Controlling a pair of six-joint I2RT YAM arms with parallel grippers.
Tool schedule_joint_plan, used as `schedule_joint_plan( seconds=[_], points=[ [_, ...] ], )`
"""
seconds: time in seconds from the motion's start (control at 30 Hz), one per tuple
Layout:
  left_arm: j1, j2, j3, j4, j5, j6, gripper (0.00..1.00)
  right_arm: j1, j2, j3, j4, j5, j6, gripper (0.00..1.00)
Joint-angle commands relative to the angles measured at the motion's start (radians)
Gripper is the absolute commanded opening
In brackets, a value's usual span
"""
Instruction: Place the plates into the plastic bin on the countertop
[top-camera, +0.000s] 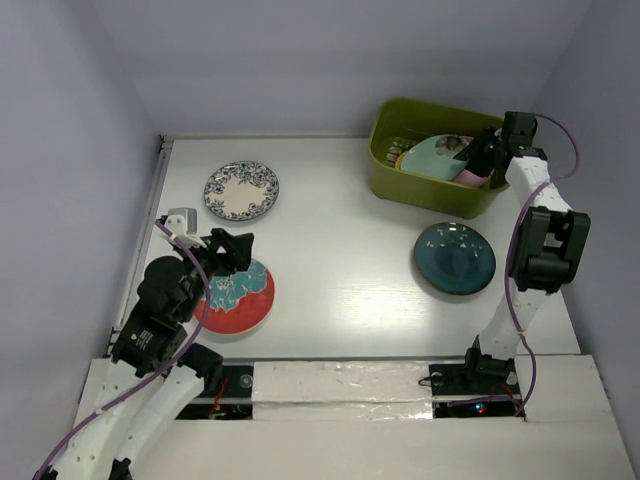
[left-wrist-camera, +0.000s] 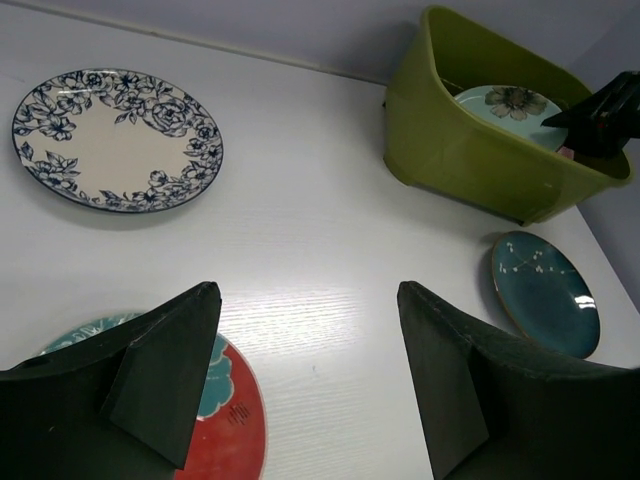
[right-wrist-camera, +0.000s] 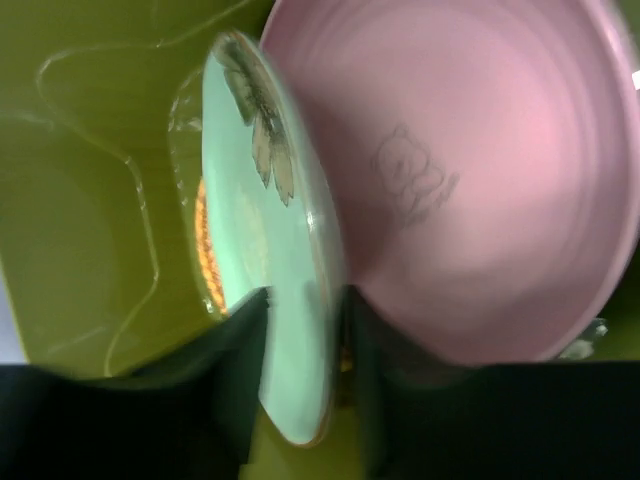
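**Right arm.** The right gripper (right-wrist-camera: 305, 300) is inside the plastic bin (top-camera: 420, 192), which sits at 1 o'clock on the countertop (top-camera: 340, 285). Its jaws straddle the rim of the mint green plate (right-wrist-camera: 265, 230) with a narrow gap. It cannot be told whether the pads press the rim or stand just clear of it. The plate stands on edge and tilted, and its rim passes straight through the gap. The pink plate (right-wrist-camera: 470, 170) leans just beside it at 3 o'clock in the wrist view. A sliver of the orange plate (right-wrist-camera: 203, 250) shows behind at 9 o'clock.

**Left arm.** The left gripper (left-wrist-camera: 308, 300) has its jaws spread wide and holds nothing. It hovers over the 12 o'clock edge of the red-and-teal plate (top-camera: 240, 300), which lies flat.

**Remaining plates.**
- The white floral plate (top-camera: 241, 190) lies flat at 12 o'clock from the left gripper.
- The dark teal plate (top-camera: 455, 257) lies flat at 6 o'clock from the bin.

**Governing relation.**
- The left arm is nearer the red-and-teal and white plates. The bin lies at 2 o'clock from the left arm's jaws.
- The right arm is nearer the dark teal plate.
- A flat plate probably requires the jaws to approach its rim edge-on.
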Motion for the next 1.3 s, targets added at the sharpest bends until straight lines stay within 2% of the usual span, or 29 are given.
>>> schedule_joint_plan(
  seconds=[0.0, 0.07, 0.13, 0.23, 0.27, 0.4, 0.5, 0.63, 0.73, 0.77, 0.8, 0.83, 0.87, 0.9, 0.93, 0.97, 1.0, 1.03, 1.07, 1.1, 1.17, 1.23, 1.27],
  points=[
    [-0.003, 0.015, -0.005, 0.011, -0.019, 0.014, 0.69, -0.007, -0.013, 0.077, 0.011, 0.05, -0.033, 0.46],
    [-0.003, 0.011, -0.005, 0.009, -0.026, 0.009, 0.69, -0.007, -0.019, 0.085, 0.002, 0.077, -0.051, 0.55],
    [-0.003, 0.007, -0.007, 0.011, -0.029, 0.006, 0.68, -0.007, -0.016, 0.099, -0.029, 0.098, -0.062, 0.55],
    [-0.003, 0.017, -0.007, 0.006, -0.035, 0.004, 0.67, -0.007, -0.033, 0.114, -0.055, 0.145, -0.079, 0.68],
    [-0.003, 0.018, -0.007, 0.006, -0.038, 0.003, 0.66, -0.007, -0.043, 0.108, -0.057, 0.162, -0.084, 0.78],
    [-0.003, 0.034, -0.005, 0.003, -0.042, 0.001, 0.62, -0.007, -0.126, 0.088, -0.035, 0.218, -0.093, 0.96],
    [-0.003, 0.04, -0.005, 0.003, -0.042, 0.0, 0.57, -0.007, -0.188, 0.082, -0.037, 0.225, -0.102, 1.0],
    [-0.003, 0.05, -0.004, 0.001, -0.043, -0.002, 0.48, 0.004, -0.275, -0.002, 0.012, 0.207, -0.099, 1.0],
    [-0.003, 0.055, -0.001, -0.003, -0.049, -0.003, 0.31, 0.029, -0.362, -0.079, 0.085, 0.173, -0.082, 0.88],
    [-0.003, 0.057, -0.001, -0.003, -0.054, -0.003, 0.26, 0.041, -0.388, -0.151, 0.116, 0.16, -0.076, 0.72],
    [-0.003, 0.058, 0.001, -0.005, -0.057, -0.003, 0.17, 0.058, -0.437, -0.189, 0.148, 0.152, -0.065, 0.64],
    [-0.003, 0.057, 0.002, -0.005, -0.058, -0.003, 0.14, 0.079, -0.458, -0.225, 0.196, 0.153, -0.064, 0.53],
    [-0.003, 0.057, 0.003, -0.003, -0.061, -0.003, 0.1, 0.134, -0.476, -0.283, 0.208, 0.156, -0.062, 0.21],
    [-0.003, 0.057, 0.003, -0.003, -0.065, -0.003, 0.04, 0.168, -0.49, -0.309, 0.219, 0.159, -0.061, 0.11],
    [-0.003, 0.058, 0.003, 0.0, -0.065, -0.003, 0.0, 0.208, -0.523, -0.337, 0.244, 0.165, -0.058, 0.05],
    [-0.003, 0.061, 0.003, -0.002, -0.068, -0.003, 0.0, 0.304, -0.542, -0.369, 0.267, 0.164, -0.048, 0.0],
    [-0.003, 0.075, 0.004, -0.005, -0.068, -0.003, 0.0, 0.36, -0.559, -0.439, 0.299, 0.161, -0.041, 0.0],
    [-0.003, 0.084, 0.009, -0.006, -0.063, -0.003, 0.0, 0.477, -0.582, -0.505, 0.363, 0.147, -0.016, 0.0],
    [-0.003, 0.092, 0.01, -0.006, -0.062, -0.003, 0.0, 0.478, -0.582, -0.506, 0.391, 0.13, -0.016, 0.0],
    [-0.003, 0.11, 0.013, -0.006, -0.058, -0.005, 0.0, 0.595, -0.574, -0.559, 0.447, 0.109, 0.016, 0.0],
    [-0.003, 0.127, 0.022, -0.003, -0.054, -0.006, 0.0, 0.708, -0.512, -0.593, 0.555, 0.043, 0.047, 0.03],
    [-0.003, 0.156, 0.03, -0.002, -0.04, -0.016, 0.0, 0.839, -0.449, -0.613, 0.632, 0.002, 0.087, 0.21],
    [-0.003, 0.165, 0.033, 0.004, -0.029, -0.017, 0.02, 0.871, -0.383, -0.622, 0.665, -0.014, 0.103, 0.47]
  ],
)
